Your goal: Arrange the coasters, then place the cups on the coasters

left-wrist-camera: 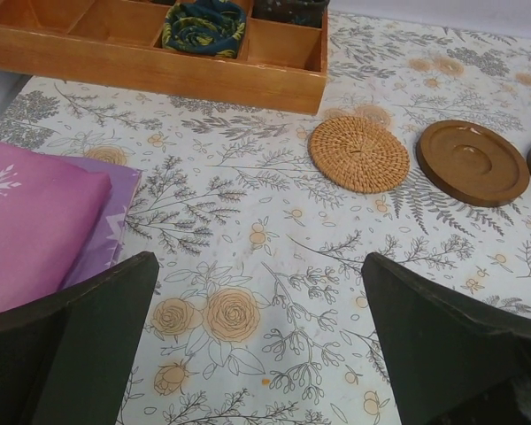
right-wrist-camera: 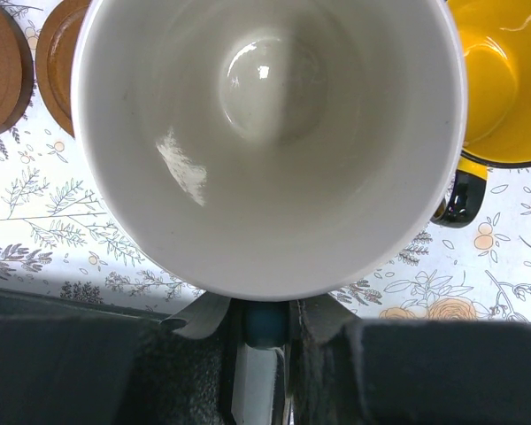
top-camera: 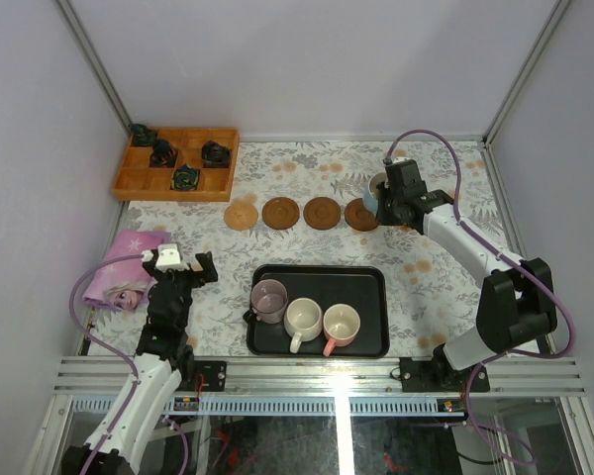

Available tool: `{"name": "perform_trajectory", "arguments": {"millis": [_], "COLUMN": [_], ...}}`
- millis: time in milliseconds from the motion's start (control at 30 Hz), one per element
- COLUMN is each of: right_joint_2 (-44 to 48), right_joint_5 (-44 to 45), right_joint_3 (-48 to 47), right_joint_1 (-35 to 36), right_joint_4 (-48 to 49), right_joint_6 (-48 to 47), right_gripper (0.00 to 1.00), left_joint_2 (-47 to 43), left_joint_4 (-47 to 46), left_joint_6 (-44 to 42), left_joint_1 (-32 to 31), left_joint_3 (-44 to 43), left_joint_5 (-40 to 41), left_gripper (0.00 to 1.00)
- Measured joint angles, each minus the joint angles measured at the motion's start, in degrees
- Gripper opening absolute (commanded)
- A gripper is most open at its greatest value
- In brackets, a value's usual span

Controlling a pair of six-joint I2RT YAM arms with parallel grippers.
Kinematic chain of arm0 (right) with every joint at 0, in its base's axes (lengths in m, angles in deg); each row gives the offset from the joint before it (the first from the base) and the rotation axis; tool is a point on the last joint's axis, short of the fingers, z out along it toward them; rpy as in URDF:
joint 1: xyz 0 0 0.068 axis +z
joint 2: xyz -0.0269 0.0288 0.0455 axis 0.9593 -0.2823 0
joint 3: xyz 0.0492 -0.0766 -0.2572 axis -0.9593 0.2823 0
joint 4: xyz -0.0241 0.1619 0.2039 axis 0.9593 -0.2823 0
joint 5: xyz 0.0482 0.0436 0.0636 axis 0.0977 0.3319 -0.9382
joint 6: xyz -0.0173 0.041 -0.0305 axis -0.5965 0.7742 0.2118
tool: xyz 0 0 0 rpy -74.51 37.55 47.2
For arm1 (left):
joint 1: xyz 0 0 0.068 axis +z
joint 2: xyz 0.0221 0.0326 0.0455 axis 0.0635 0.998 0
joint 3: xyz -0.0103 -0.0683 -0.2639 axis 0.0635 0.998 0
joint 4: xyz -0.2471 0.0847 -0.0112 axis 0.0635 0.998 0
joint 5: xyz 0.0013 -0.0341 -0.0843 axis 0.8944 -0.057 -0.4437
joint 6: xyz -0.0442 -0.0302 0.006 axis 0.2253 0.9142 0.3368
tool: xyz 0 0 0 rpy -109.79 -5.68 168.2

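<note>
No text, labels, brands or numbers readable in any view, pink cloth [top-camera: 129,267] shows only a picture

The left arm [top-camera: 144,386] rises from its base at the near edge of the bench [top-camera: 426,282] and reaches a short way in along the left side. The left hand [top-camera: 178,265] hangs low above the bench top with its jaws spread wide and nothing between them (in the wrist view its dark fingers [left-wrist-camera: 80,345] fill the two bottom corners). The right arm [top-camera: 475,247] folds at its elbow by the right edge and stretches toward the far right part of the bench. There the right hand [top-camera: 388,203] is clamped on the handle of the light blue cup [right-wrist-camera: 265,142], the cup's mouth facing its wrist camera
</note>
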State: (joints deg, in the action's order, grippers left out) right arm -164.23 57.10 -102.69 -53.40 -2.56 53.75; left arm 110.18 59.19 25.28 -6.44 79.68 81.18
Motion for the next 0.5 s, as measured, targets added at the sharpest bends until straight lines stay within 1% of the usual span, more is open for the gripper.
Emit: {"name": "perform_trajectory", "arguments": {"millis": [233,500], "right_joint_2": [0.0,-1.07], "right_joint_5": [0.09,0.74], "right_joint_3": [0.0,-1.14], "right_joint_1": [0.02,0.0], "right_joint_4": [-0.04,-0.5], "right_joint_6": [0.7,2.97], "right_gripper": [0.0,0.0], "left_joint_2": [1.16,0.31], "left_joint_4": [-0.2,-0.2], "left_joint_6": [1.01,1.31], "left_joint_1": [0.0,0.0], "left_joint_3": [0.0,0.0], "left_joint_5": [2.49,3.54], "left_gripper": [1.0,1.0]}}
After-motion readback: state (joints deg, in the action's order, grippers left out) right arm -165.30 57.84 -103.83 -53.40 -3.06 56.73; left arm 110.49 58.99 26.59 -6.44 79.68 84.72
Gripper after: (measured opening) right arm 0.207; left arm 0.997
